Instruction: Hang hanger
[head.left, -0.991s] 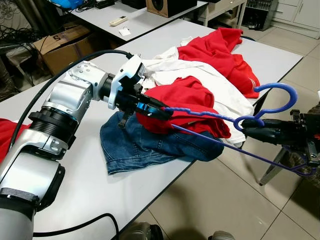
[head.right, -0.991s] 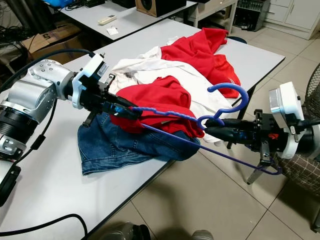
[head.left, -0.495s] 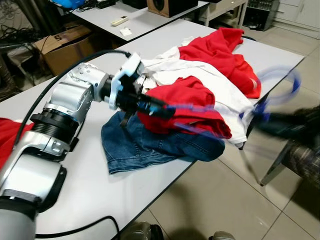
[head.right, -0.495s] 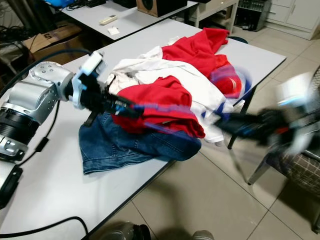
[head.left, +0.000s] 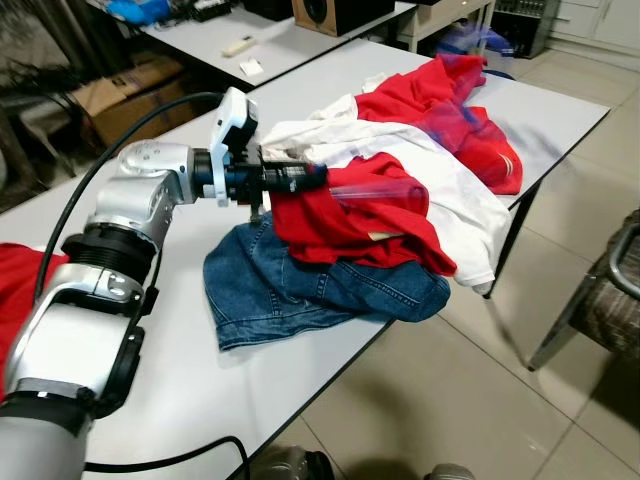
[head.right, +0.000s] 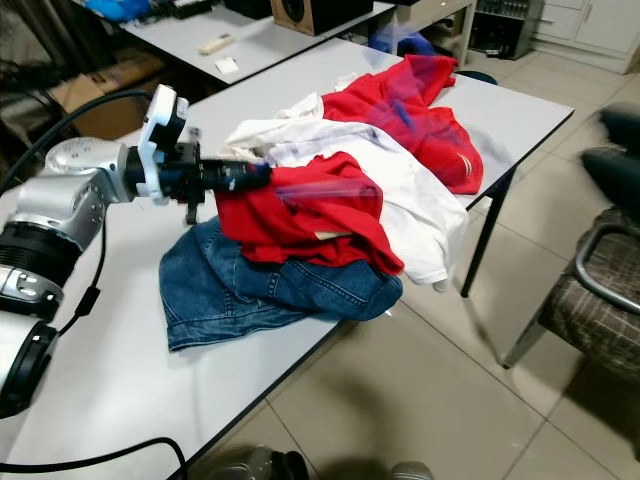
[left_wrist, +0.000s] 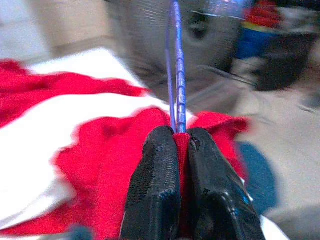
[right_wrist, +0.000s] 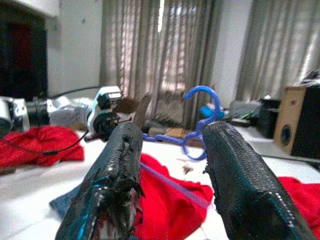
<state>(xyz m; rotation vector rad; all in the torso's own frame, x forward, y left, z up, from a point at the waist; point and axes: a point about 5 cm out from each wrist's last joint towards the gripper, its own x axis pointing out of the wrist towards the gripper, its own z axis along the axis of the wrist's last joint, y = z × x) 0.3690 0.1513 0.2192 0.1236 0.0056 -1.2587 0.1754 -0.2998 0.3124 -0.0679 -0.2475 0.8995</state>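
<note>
The blue hanger (left_wrist: 176, 65) is motion-blurred. It reaches from my left gripper (head.left: 316, 178) across the red shirt (head.left: 340, 215) toward the table's far side. The left wrist view has the left gripper (left_wrist: 181, 135) shut on one end of the hanger, with a bit of red cloth pinched between the fingers. My right gripper (right_wrist: 170, 170) is open and holds nothing. It looks back over the table at the hanger's hook (right_wrist: 202, 89). A dark blur (head.right: 615, 165) at the right edge looks like that arm.
A pile of clothes lies on the grey table (head.left: 200, 380): blue jeans (head.left: 300, 290), a white garment (head.left: 440, 180) and another red garment (head.left: 440, 95). A chair (head.left: 610, 290) stands on the tiled floor to the right. Another table and a cardboard box (head.left: 110, 90) are behind.
The right gripper has let go of the hanger's hook and pulled away to the right. The left gripper has swung the hanger up and toward the far side of the table.
</note>
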